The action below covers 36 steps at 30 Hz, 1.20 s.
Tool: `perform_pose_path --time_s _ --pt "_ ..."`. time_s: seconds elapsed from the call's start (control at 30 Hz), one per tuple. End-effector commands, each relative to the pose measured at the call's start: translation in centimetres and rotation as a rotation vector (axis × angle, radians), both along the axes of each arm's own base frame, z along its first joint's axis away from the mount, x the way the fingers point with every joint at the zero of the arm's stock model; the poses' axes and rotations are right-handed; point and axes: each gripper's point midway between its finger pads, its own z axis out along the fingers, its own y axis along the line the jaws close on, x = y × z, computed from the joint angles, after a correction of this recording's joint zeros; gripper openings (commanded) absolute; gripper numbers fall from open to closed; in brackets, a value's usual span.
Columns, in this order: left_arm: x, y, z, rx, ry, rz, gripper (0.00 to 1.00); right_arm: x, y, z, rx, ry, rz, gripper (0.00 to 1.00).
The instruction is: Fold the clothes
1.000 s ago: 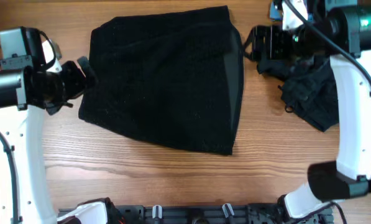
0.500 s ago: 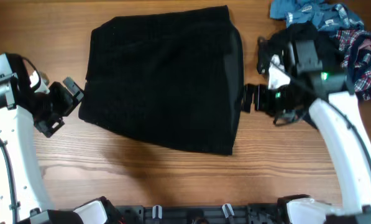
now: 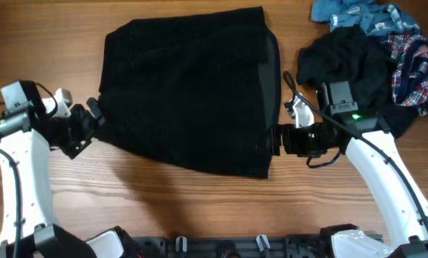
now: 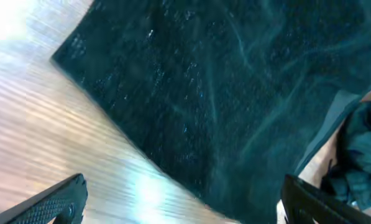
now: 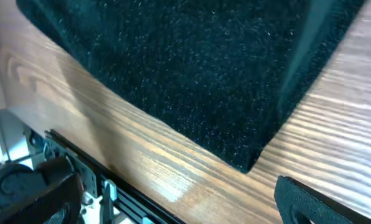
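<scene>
L gripper sits at lower-left edge of black garment, jaws wide, empty. Garment lies flat mid desk. R gripper at its lower-right edge, jaws wide too, prob. set for a two-sided pinch. Far right, other clothes piled, waiting.

Large garment: lay flat at centre of table, between left gripper and right gripper. Other clothes: were heaped at far right corner.
</scene>
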Motion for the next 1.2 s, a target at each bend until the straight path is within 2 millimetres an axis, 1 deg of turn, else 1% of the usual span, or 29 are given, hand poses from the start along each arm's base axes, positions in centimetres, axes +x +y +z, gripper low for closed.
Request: perform_pose_path --time_s 0.0,0.07,0.17,0.23,0.37,0.47,0.6,0.67,0.73,0.87,1.0,1.03,1.1,1.17 --pt "0.8 -0.3 -2.1 -0.065 -0.068 -0.023 1.0 -0.1 0.5 0.5 0.038 -0.037 0.051 1.0" --pt "2.0 0.3 -3.8 -0.044 -0.113 -0.024 1.0 0.0 0.5 0.5 0.039 -0.041 0.05 1.0" --pt "3.3 0.8 -5.6 -0.032 -0.145 -0.027 1.0 0.2 0.4 0.4 0.026 -0.044 0.041 1.0" --pt "4.6 1.6 -6.7 -0.019 -0.171 -0.024 1.0 0.3 0.3 0.3 0.018 -0.048 0.039 1.0" --pt "6.2 3.3 -8.1 0.038 -0.201 -0.008 1.0 0.3 0.3 0.3 0.018 -0.049 0.038 1.0" --pt "7.0 3.8 -8.8 0.048 -0.217 -0.002 1.0 0.4 0.3 0.4 0.019 -0.056 0.038 1.0" --pt "7.9 4.2 -8.6 0.06 -0.253 0.009 1.0 0.5 0.1 0.2 0.002 -0.059 0.035 1.0" --pt "8.0 4.2 -8.6 0.061 -0.254 0.008 1.0 0.5 -0.1 0.1 -0.009 -0.055 0.033 1.0" --pt "7.6 4.0 -8.8 0.051 -0.234 0.009 1.0 0.5 -0.1 0.1 -0.011 -0.056 0.033 1.0" --pt "6.0 3.3 -9.7 0.04 -0.167 -0.026 1.0 0.4 -0.3 -0.1 -0.023 -0.053 0.03 1.0" --pt "4.0 3.9 -11.1 0.086 -0.054 -0.011 0.98 -0.4 -0.5 -0.3 -0.032 -0.014 0.03 1.0" --pt "3.6 3.9 -11.3 0.09 -0.037 -0.009 0.95 -0.5 -0.5 -0.3 -0.032 -0.009 0.03 1.0" --pt "3.2 3.8 -11.4 0.087 -0.021 -0.015 0.84 -0.5 -0.6 -0.3 -0.036 -0.01 0.03 1.0" --pt "3.1 3.7 -11.4 0.087 -0.017 -0.022 0.79 -0.3 -0.5 -0.3 -0.035 -0.017 0.03 1.0"
